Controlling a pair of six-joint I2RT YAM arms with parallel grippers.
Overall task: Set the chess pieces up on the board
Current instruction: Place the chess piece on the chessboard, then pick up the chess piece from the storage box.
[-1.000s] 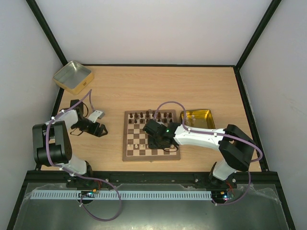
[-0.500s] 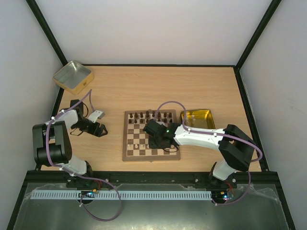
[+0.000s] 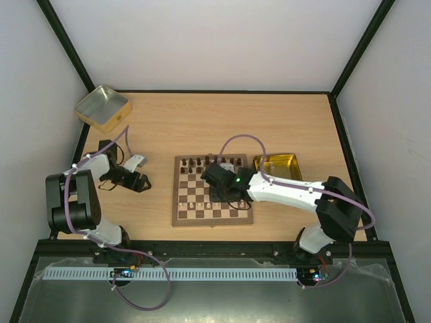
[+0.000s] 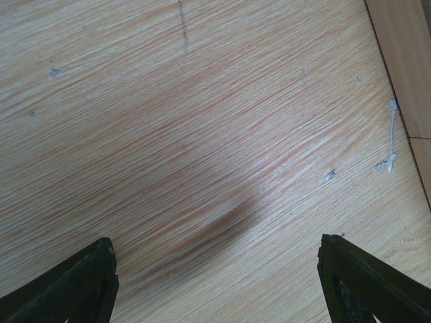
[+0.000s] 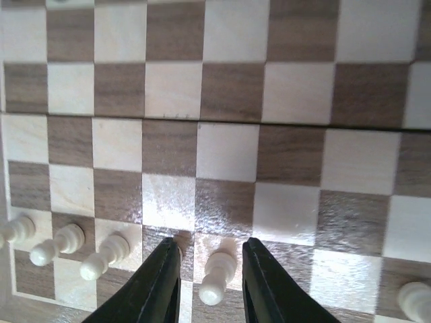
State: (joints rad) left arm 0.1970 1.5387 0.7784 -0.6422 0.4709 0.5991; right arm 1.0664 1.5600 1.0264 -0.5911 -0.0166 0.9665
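Wrist view, lower edge: right pincer (image 5: 212,250) sits low over the board (image 5: 236,101). Its fingers are part-spread either side of one cream pawn (image 5: 217,274), with a narrow gap on each side and no contact visible. The pawn stands on its square. More cream chess pieces (image 5: 106,256) stand in a row at lower left, one more at the lower right corner.

Overhead: the board lies mid-frame on the bench (image 3: 202,128), dark chessmen (image 3: 202,162) along its top edge. At left of frame, left pincer (image 4: 215,249) is spread wide over bare bench, holding nothing.
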